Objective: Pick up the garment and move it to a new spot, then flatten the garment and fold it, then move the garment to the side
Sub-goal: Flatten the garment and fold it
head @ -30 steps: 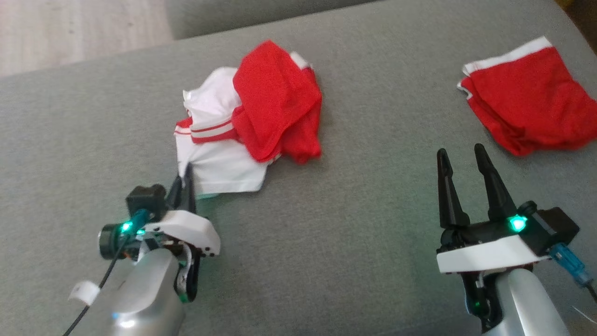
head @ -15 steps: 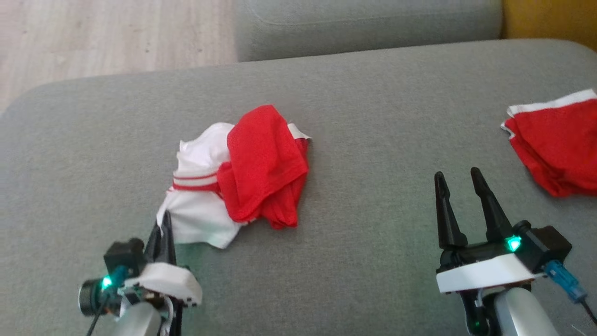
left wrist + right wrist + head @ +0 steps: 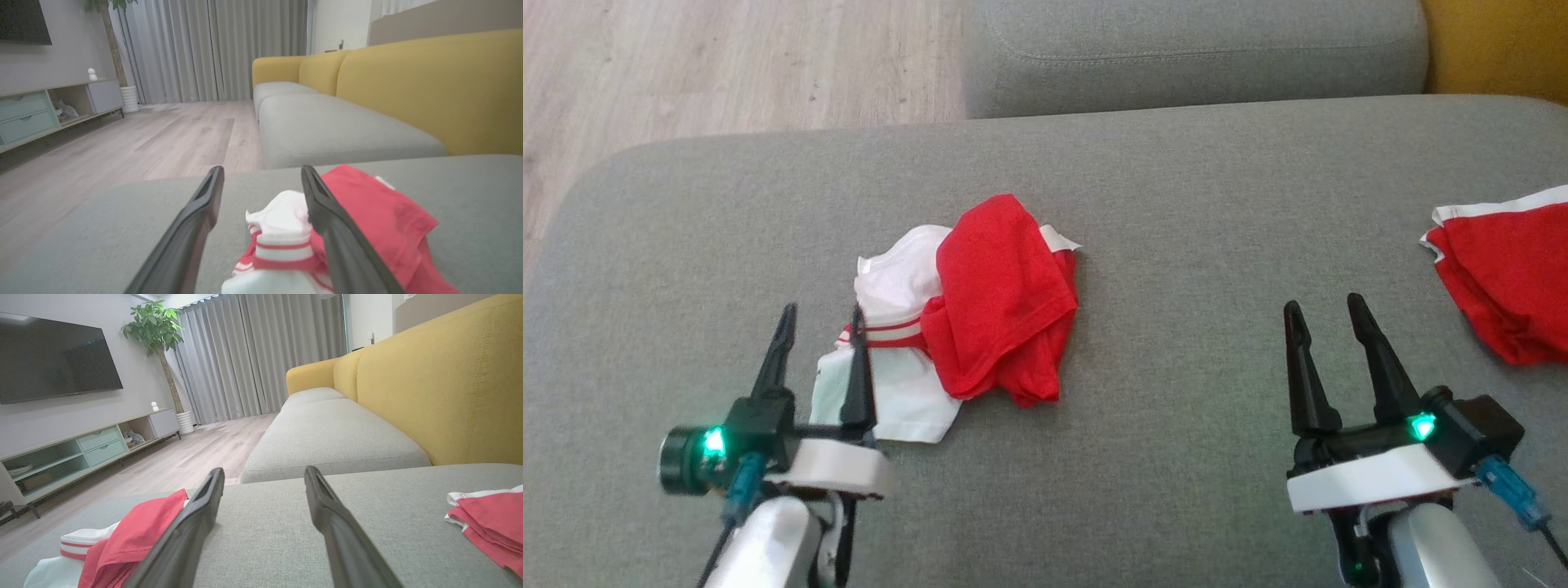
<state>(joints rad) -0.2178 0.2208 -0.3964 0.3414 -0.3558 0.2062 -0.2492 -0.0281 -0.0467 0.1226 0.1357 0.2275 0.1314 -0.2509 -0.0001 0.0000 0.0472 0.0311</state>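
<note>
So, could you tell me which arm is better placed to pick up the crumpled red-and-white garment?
Left. The left hand, open, sits at the white edge of the crumpled garment. The right hand, also open, hovers over bare sofa cushion, nearer the folded red garment.

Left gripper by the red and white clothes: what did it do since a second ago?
The left gripper let go: it was pinched shut on the white edge of the garment, and now its fingers stand apart, the garment lying crumpled on the grey cushion. The picture's shift is partly the head camera moving, but the garment was also pulled left and nearer before the release. The right gripper stayed open and empty; the folded red cloth stayed put.
</note>
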